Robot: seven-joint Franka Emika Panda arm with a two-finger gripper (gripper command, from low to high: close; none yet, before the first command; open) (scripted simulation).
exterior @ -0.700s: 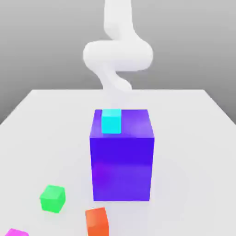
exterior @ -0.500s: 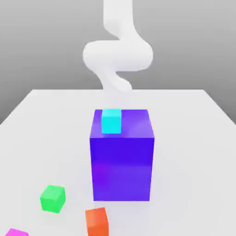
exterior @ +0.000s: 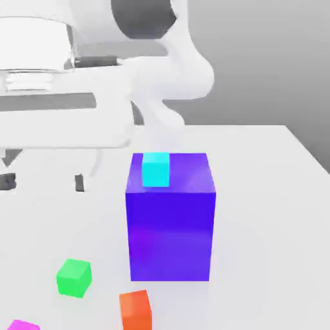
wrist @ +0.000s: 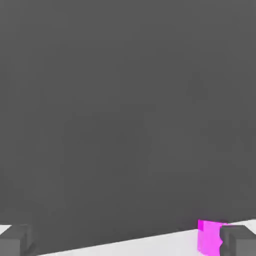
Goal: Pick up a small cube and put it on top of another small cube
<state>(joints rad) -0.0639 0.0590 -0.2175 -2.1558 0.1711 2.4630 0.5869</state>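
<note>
The small magenta cube (exterior: 22, 325) lies at the front edge on the exterior view's left, partly cut off. In the hand view the magenta cube (wrist: 209, 237) sits on the table beside one dark fingertip (wrist: 240, 241). The small green cube (exterior: 73, 278) rests on the table a little behind it. My gripper (exterior: 43, 182) hangs high over the table's left side in the exterior view, well above both cubes. It is open and holds nothing.
A big blue-purple block (exterior: 171, 219) stands mid-table with a small cyan cube (exterior: 155, 169) on its top. A small orange-red cube (exterior: 136, 310) lies in front of the block. The white table (exterior: 271, 193) runs off to the right.
The hand and forearm have swung into the exterior view at the upper left, close to the camera. None of the cubes has moved.
</note>
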